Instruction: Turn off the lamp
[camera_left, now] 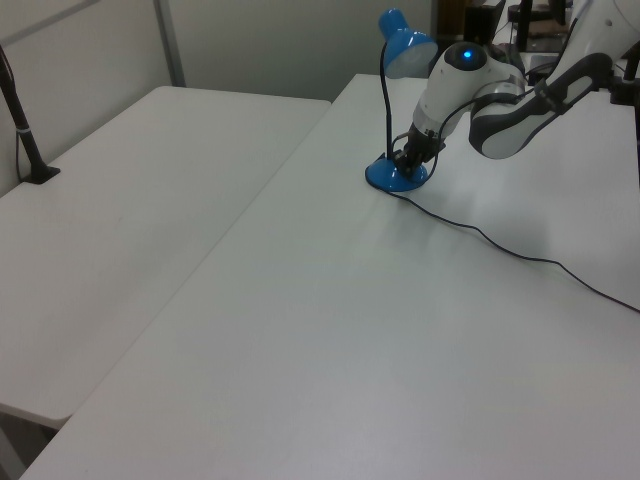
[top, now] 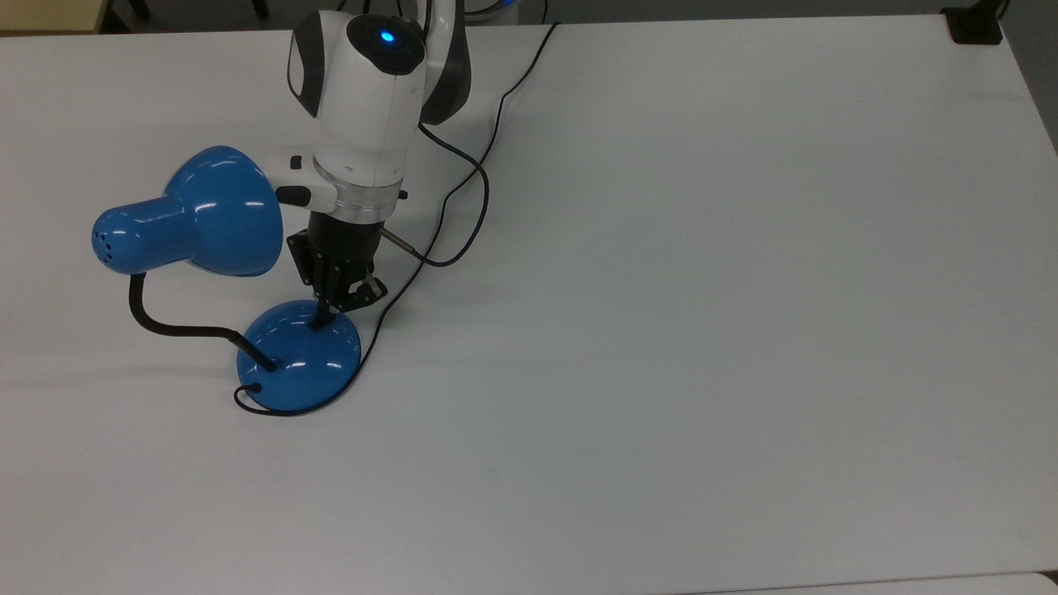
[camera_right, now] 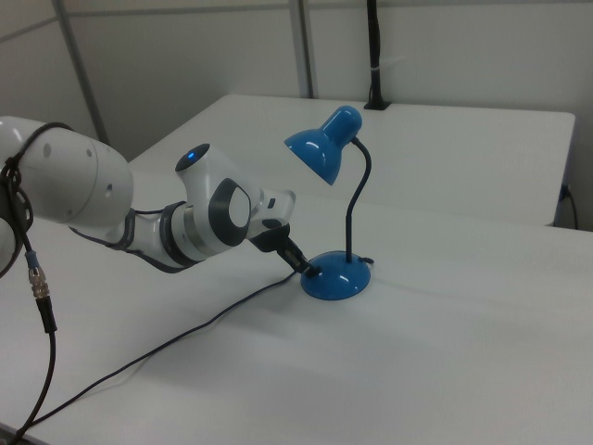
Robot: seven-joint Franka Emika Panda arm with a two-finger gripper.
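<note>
The top view, read from its left: the lamp (top: pixel 248 273) stands on the white table (top: pixel 702 330), its shade at the far left, the black neck curving down to the round blue base. No light falls from the shade, so I judge the lamp is already off. Just right of the neck, the gripper (top: pixel 318 324) touches the upper edge of the base, its fingers together in one point. The base lies directly under the fingertips, so the next move is probably only to lift away. The cord (top: pixel 463 198) runs to the right.
</note>
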